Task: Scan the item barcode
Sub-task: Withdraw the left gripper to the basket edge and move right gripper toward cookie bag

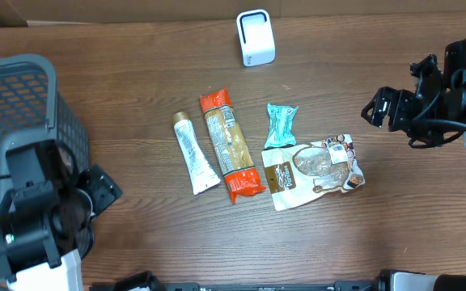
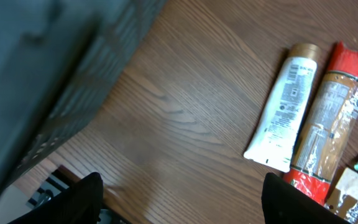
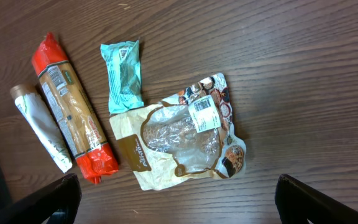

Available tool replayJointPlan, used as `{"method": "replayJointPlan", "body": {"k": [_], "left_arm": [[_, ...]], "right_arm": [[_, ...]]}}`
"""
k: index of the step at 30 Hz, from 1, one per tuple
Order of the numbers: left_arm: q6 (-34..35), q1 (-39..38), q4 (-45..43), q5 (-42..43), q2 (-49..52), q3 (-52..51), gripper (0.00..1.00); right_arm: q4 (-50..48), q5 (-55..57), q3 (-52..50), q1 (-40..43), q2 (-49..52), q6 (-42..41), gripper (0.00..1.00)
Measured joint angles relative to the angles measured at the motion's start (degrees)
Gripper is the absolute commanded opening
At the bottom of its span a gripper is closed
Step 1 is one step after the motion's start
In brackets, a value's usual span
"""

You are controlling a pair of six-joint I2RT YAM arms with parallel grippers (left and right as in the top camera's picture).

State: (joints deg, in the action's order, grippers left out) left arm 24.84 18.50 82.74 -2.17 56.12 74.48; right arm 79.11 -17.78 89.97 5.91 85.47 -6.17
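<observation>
Nothing picked yet. On the desk (image 1: 136, 65), four items in a loose row: tube (image 1: 195, 152) leftmost, red pack (image 1: 229, 145) just beside it, teal bar (image 1: 281, 125) next, pouch (image 1: 314, 171) nearest and rightmost, its edge just beside the bar. At the far edge, well apart from all four, the scanner (image 1: 256, 38), upright. Spread and empty, the left pincer (image 2: 185, 208), high on the near left by the basket (image 1: 23, 105), tube and pack off to its right. Spread wider and likewise empty, the right pincer (image 3: 185, 205), raised off to the right of the pouch. Likeliest pick, then: the pouch (white label (image 3: 202, 114) face up, probably the barcode, though too small to read). Pinch at an edge clear of that label, never across it; lift slowly against sagging of the soft film; carry far and left to the scanner; turn the label toward its face and hold flat, steady.
</observation>
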Motion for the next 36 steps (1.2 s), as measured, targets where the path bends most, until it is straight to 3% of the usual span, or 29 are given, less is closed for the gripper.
{"method": "replayJointPlan", "body": {"k": [11, 24, 28, 36], "left_arm": [[-0.22, 5.51, 0.02, -0.02, -5.73, -0.63, 0.72], [-5.6, 15.41, -1.4, 0.76, -6.51, -0.7, 0.7], [-8.98, 16.46, -2.99, 4.68, -6.51, -0.72, 0.7], [-18.97, 16.46, -4.44, 20.57, -6.23, -0.74, 0.73]], "right_arm": [[-0.17, 0.0, -0.37, -0.02, 0.0, 0.04, 1.0], [-0.31, 0.0, -0.42, -0.02, 0.0, 0.17, 1.0], [-0.87, 0.0, -0.42, 0.0, 0.0, 0.17, 1.0], [-1.77, -2.47, -0.42, -0.09, 0.0, 2.58, 1.0]]}}
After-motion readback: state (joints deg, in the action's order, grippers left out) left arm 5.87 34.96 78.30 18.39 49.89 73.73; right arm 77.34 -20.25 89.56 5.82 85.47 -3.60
